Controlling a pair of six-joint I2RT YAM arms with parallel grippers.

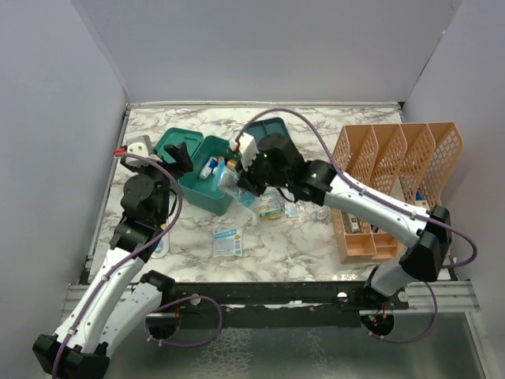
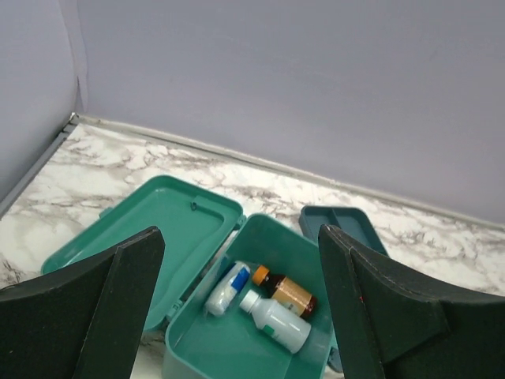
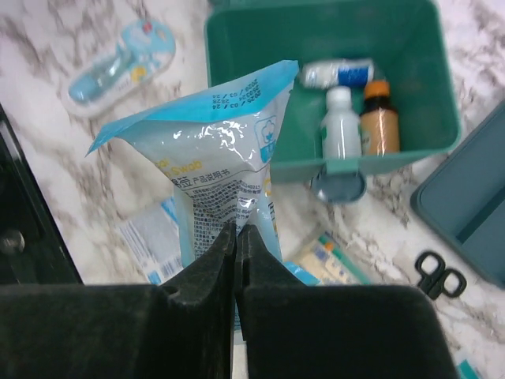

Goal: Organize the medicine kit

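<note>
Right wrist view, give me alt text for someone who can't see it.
The right gripper pinches a light blue packet over a marble table. Beyond it, an open green box holds a white bottle, a brown bottle and a blue-labelled bottle. Black scissors lie at lower right.

Lab booth: plain walls (image 1: 260, 47) (three sides), marble-look tabletop (image 1: 292, 246).

Walls (image 1: 260, 47): plain pale lavender-grey panels on three sides.
Table (image 1: 300, 246): white marble-patterned top with grey veins.
Light: soft and even.
</note>
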